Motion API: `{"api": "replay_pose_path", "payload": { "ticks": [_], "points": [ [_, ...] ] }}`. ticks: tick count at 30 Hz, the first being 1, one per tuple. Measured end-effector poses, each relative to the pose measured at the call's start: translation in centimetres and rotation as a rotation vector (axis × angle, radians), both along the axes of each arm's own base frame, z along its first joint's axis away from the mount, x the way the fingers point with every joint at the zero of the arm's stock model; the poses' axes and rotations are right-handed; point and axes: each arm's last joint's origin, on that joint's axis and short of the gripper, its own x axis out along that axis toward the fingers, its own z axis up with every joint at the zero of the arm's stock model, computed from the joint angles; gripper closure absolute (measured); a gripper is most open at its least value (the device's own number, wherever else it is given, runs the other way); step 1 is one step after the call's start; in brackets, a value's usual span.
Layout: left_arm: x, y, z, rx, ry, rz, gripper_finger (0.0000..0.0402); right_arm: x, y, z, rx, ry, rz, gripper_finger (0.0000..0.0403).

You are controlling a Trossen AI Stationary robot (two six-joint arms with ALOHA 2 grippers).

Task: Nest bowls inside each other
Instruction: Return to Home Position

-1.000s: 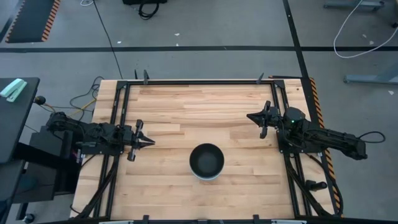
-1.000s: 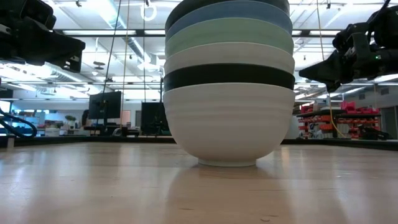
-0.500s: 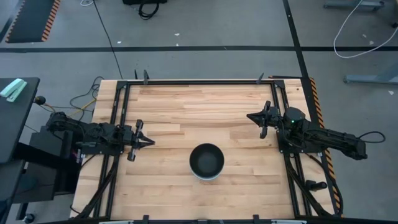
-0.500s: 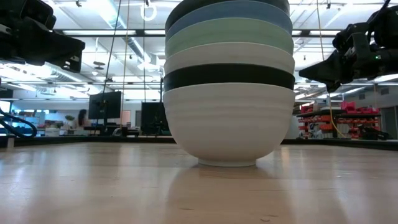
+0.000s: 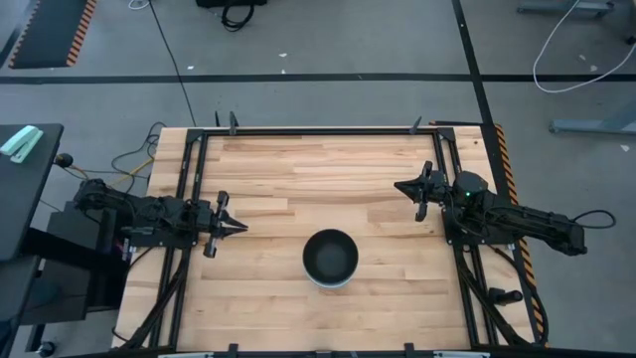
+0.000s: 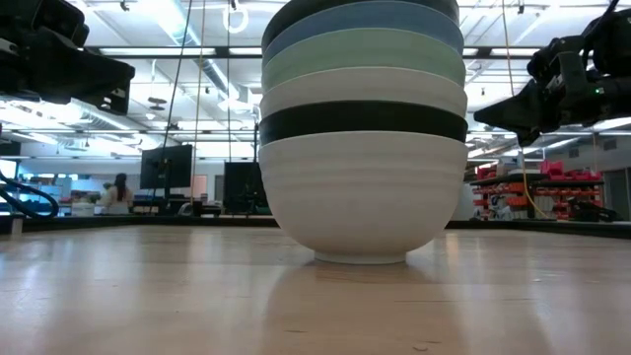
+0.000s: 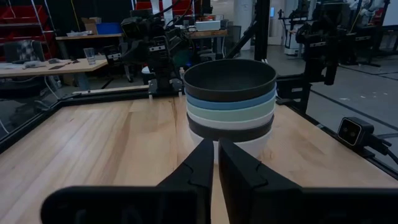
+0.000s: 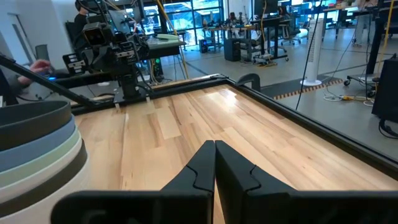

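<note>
All six bowls are nested into one stack of bowls (image 5: 330, 259), which stands on the wooden counter (image 5: 318, 169) about midway between the two arms and toward its near edge. From counter level the layers read upward: a white bowl (image 6: 363, 192) at the bottom, a black bowl (image 6: 363, 122) in it, then a second white bowl (image 6: 363, 93), the mint green bowl (image 6: 363, 54) and the blue bowl (image 6: 363, 22). The top black bowl (image 7: 230, 79) crowns the pile, and its dark inside is what shows from above. The stack sits upright and even, and nothing touches it.

The left gripper (image 5: 241, 228) hangs over the counter's left side, pointing inward and well apart from the stack. Its fingers (image 7: 200, 167) are pressed together and grasp nothing. The right gripper (image 5: 399, 186) hangs over the right side, a little farther back, also clear of the bowls. Its fingers (image 8: 200, 167) are likewise clenched on nothing.

Far across the room a person (image 6: 119, 190) stands by the desks.
</note>
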Motion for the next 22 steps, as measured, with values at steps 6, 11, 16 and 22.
{"api": "replay_pose_path", "payload": {
  "ticks": [6,11,16,22],
  "points": [
    [0.0,0.0,0.0,0.0,0.0,-0.001,0.0373,0.0,0.0,0.0,0.0,0.0,0.0,0.0385],
    [0.0,0.0,0.0,0.0,0.0,0.0,0.0365,0.0,0.0,0.0,0.0,0.0,0.0,0.0385],
    [0.0,0.0,0.0,0.0,0.0,-0.001,0.0361,0.0,0.0,0.0,0.0,0.0,0.0,0.0385],
    [0.0,0.0,0.0,0.0,0.0,-0.001,0.0368,0.0,0.0,0.0,0.0,0.0,0.0,0.0385]
  ]
}}
